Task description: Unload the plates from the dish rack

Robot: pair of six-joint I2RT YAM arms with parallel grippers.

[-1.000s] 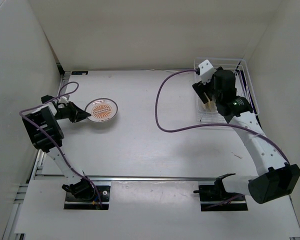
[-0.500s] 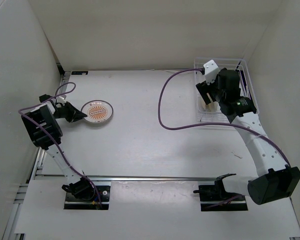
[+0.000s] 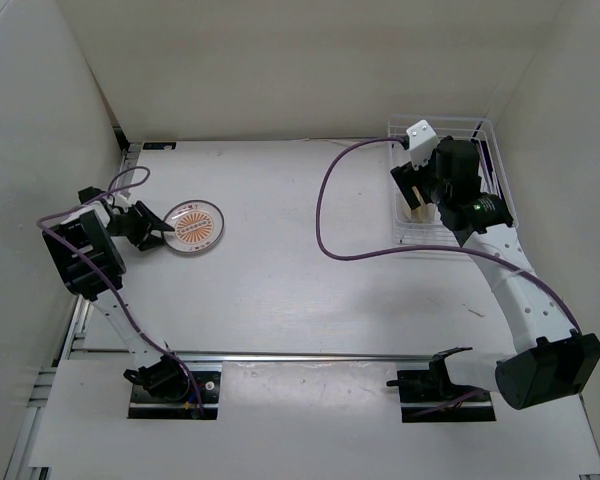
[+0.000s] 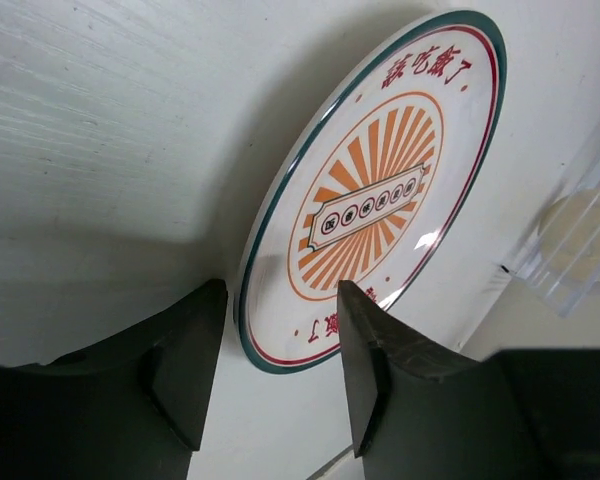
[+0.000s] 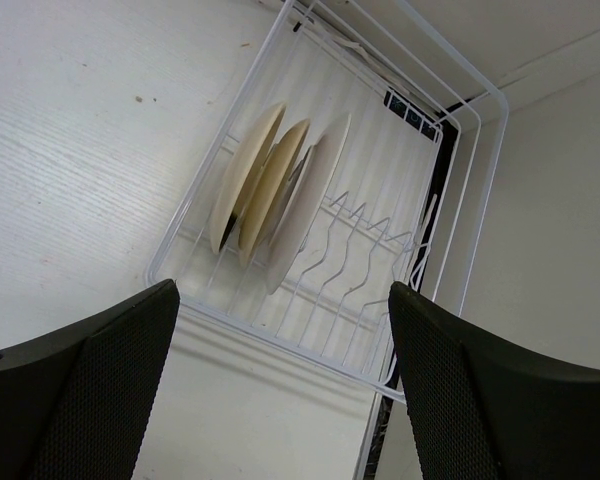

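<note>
The orange-patterned plate (image 3: 197,225) (image 4: 375,195) lies flat on the table at the left. My left gripper (image 3: 158,229) (image 4: 280,365) is low beside it and open. The plate's near rim sits in the gap between the fingers, and neither finger touches it. The white wire dish rack (image 3: 485,125) (image 5: 280,330) stands at the far right. Three pale plates (image 5: 275,190) stand upright in its tines, side by side. My right gripper (image 3: 417,192) (image 5: 283,295) hovers over the rack's near end, open wide and holding nothing.
A purple cable (image 3: 320,230) loops over the table from the right wrist. White walls close in the left, back and right. The rack sits close against the right wall.
My left gripper has opened and let go of the orange plate, which now rests flat on the table. The right gripper moved slightly further over the rack, then held still.
</note>
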